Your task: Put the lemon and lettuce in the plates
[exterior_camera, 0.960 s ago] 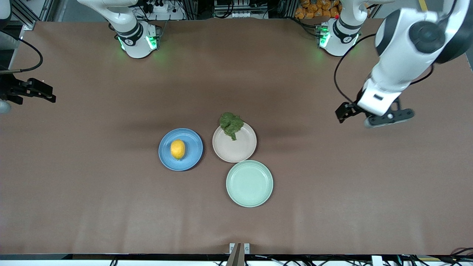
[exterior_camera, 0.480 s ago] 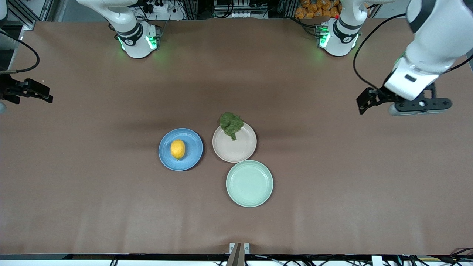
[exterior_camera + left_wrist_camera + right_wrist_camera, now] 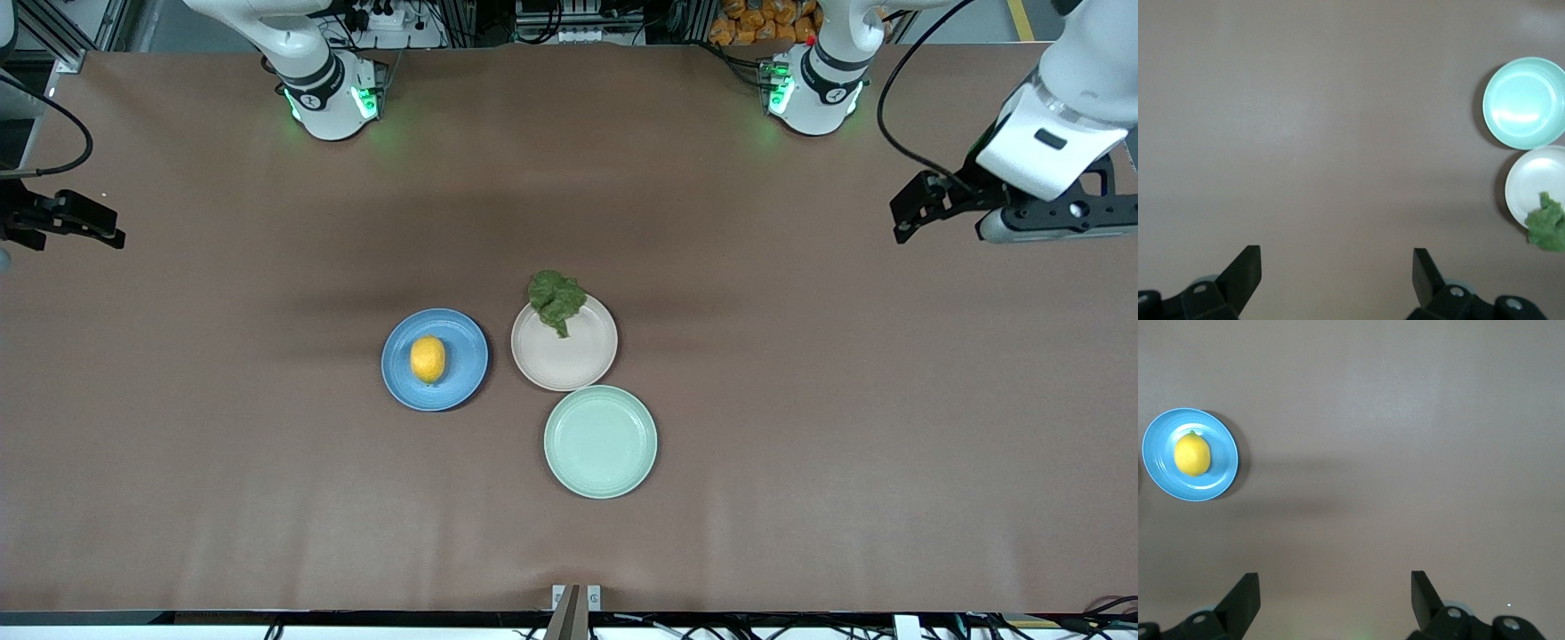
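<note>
Over the last second the left gripper (image 3: 916, 213) has pulled away from the plates, climbing from mid right of the front view to the upper right edge, its claw spread and empty over bare table. The right gripper (image 3: 93, 227) waits at the upper left edge, also spread and empty. The lemon (image 3: 428, 358) sits in the blue plate (image 3: 462, 378) at centre frame; the lettuce (image 3: 556, 299) lies on the upper rim of the beige-pink plate (image 3: 569, 364), partly overhanging. The mint-green plate (image 3: 601, 442) is empty. Both placements look done, with the left arm retreating
</note>
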You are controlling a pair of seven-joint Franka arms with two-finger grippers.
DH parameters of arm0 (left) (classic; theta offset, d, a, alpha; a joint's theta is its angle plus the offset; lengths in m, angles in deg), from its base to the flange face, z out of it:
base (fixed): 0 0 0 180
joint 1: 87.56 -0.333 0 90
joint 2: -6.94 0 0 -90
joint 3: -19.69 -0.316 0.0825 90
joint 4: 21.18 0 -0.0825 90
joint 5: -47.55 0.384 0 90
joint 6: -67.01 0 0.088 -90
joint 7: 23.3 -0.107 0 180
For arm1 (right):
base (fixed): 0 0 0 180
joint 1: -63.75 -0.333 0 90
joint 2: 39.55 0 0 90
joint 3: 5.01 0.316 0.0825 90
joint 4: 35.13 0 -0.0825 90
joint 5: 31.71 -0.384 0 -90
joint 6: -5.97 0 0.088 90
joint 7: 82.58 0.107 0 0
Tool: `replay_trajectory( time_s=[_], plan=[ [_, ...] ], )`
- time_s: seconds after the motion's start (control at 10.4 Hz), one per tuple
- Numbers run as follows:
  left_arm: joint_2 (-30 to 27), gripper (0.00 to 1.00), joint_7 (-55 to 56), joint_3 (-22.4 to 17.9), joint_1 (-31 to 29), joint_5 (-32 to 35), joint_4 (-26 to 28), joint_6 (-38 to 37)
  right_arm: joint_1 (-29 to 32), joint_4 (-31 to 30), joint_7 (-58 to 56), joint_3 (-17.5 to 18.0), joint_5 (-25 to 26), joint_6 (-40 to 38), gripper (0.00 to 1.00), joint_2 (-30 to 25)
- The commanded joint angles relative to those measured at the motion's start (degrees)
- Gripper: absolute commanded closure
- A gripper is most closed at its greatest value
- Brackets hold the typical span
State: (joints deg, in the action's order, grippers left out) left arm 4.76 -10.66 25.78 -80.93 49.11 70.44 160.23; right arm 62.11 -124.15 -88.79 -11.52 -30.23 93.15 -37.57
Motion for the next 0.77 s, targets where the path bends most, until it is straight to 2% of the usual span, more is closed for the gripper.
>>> replay_trajectory(
  time_s=[0.0, 0.29, 0.67],
  plan=[
    [1.0, 0.00, -3.9, -0.6, -0.1, -1.6, -2.9, -4.6, -0.6, 3.5, 0.7, -0.2, 0.3, -0.5, 0.00, 1.8],
    [1.5, 0.00, -3.9, -0.6, -0.1, -1.5, -6.4, -7.2, -0.4, 3.6, 0.7, -0.2, 0.5, -0.4, 0.00, 2.0],
    [1.4, 0.00, -3.9, 0.1, 0.1, -1.5, -7.0, -7.4, 0.0, 6.0, 0.4, -0.3, 1.2, -0.5, 0.00, 2.4]
  ],
)
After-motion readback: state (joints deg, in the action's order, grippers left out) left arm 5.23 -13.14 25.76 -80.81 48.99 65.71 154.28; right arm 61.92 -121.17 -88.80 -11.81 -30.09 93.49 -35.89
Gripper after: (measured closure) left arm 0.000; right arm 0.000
